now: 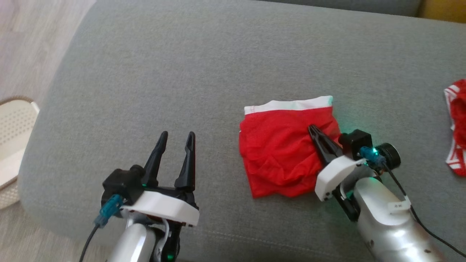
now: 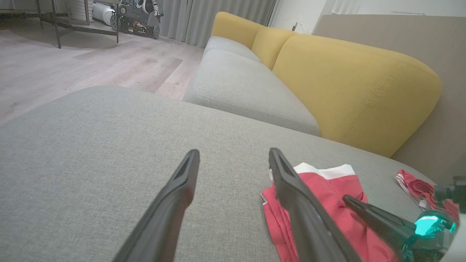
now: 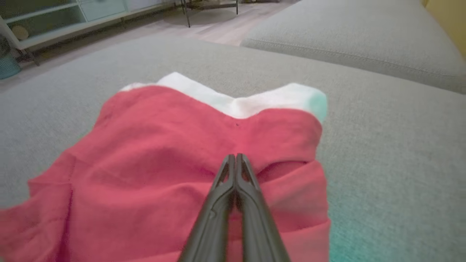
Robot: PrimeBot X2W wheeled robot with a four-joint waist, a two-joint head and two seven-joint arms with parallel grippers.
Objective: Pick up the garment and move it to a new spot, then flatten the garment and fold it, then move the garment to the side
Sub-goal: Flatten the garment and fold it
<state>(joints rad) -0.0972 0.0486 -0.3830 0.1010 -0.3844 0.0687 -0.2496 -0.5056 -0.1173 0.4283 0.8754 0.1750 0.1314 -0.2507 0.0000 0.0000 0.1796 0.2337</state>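
Our right gripper (image 1: 313, 129), pressed together, rests on one red cloth garment (image 1: 276, 145) with white waistband; our left gripper (image 1: 177, 136) hovers spread; a second red-and-white garment (image 1: 459, 120) lies apart.

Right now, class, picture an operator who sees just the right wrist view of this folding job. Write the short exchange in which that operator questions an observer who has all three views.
Operator: My right gripper is shut, with its tips on the red garment. Where is the left gripper?
Observer: It is open, over bare grey cushion to the garment's left, and it is not touching the garment.
Operator: Is anything else lying on the cushion?
Observer: Yes, a second red and white cloth lies further to the robot's right, apart from your garment.
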